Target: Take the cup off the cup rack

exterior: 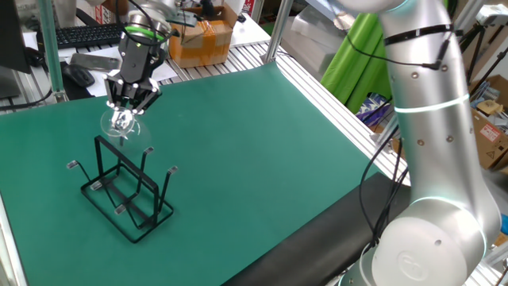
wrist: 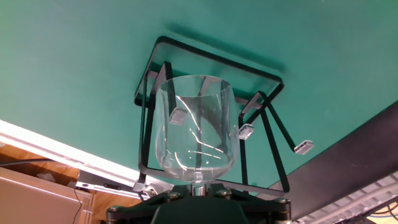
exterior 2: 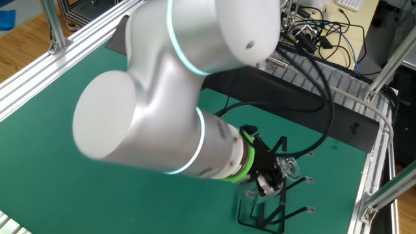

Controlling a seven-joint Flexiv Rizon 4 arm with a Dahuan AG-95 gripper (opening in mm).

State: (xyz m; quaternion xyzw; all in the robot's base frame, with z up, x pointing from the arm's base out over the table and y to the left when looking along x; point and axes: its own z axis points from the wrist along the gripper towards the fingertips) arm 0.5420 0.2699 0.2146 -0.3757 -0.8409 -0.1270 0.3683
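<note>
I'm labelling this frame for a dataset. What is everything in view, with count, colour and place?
cup: one, clear, held by its stem in the gripper, above the rack's far end in one fixed view, mouth pointing away from the hand
rack: one, black wire, standing on the mat at its left side in one fixed view
mat: one, green, covering the table
cardboard box: one, orange-brown, beyond the mat's far edge
keyboard: one, black, on the bench behind the mat
cables: several, black, behind the table in the other fixed view
arm: one, silver, right of the mat
gripper: one, black, shut on the cup's stem
</note>
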